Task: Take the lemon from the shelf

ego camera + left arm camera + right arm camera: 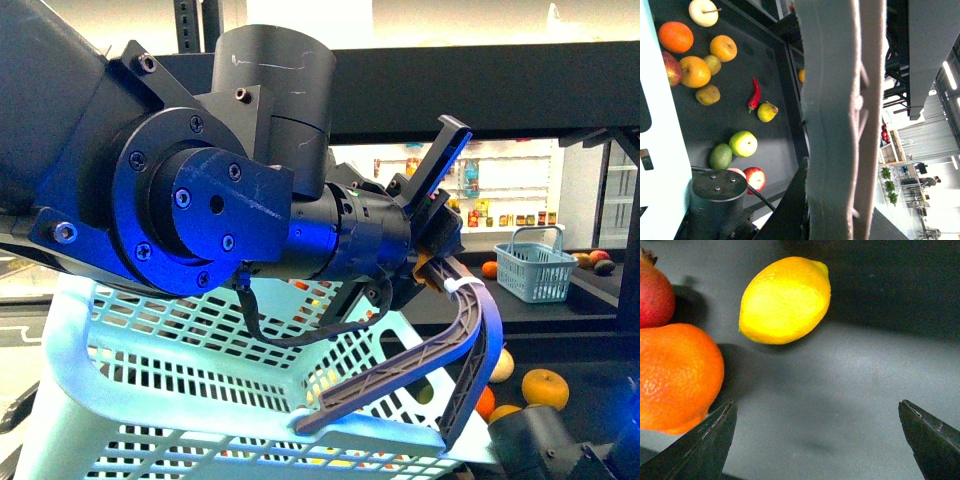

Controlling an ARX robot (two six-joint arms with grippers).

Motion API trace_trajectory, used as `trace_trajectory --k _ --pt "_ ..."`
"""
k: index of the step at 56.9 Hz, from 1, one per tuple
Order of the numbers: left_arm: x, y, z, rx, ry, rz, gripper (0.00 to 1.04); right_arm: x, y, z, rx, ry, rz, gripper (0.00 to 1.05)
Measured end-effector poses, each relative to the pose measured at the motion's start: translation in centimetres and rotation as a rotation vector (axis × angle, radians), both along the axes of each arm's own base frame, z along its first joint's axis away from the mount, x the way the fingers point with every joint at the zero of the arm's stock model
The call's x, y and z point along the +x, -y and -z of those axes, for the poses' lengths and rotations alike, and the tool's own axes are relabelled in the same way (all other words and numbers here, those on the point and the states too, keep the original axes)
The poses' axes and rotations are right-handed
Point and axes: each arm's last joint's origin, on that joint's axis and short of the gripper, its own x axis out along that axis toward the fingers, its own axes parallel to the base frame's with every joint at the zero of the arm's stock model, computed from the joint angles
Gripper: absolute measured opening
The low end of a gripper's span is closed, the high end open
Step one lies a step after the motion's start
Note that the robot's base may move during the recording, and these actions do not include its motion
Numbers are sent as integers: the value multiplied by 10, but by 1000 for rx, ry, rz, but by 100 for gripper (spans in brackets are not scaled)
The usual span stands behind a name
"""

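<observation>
Close up, right gripper (817,440) jaws spread wide and empty, lemon (785,300) lying ahead on dark shelf (865,385) tray, near 1 cut-off orange (675,377), left gripper (435,262) at basket handle (470,330), jaws hidden, grip cannot be told

Lemon (785,300): skin was smooth, with a soft waxy sheen.
Orange (675,377): peel was finely pitted and faintly glossy.
Shelf (840,390): tray floor looked dark, smooth and matt, like painted metal.
Basket (70,340): pale moulded plastic, perforated, slightly shiny.
Handle (832,125): grey plastic, ribbed, matt.
Left arm (200,200): black metal housing had a satin finish, scuffed with fine scratches.
Right tool (816,405): fingers (695,445) were black and matt.
</observation>
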Motion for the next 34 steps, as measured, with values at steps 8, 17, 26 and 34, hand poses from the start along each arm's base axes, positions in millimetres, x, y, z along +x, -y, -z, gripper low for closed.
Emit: trace_trajectory --k 8,17,26,34 --pt "1 -1 0 13 15 -9 8 8 -11 9 -4 -33 55 97" --pt "3 -3 1 27 29 -20 8 17 -29 16 19 -47 92 97" --pt "4 -5 2 48 45 -31 8 26 -42 21 9 -27 113 97" --pt "5 -6 4 63 54 -42 8 35 -50 25 -15 0 128 97"
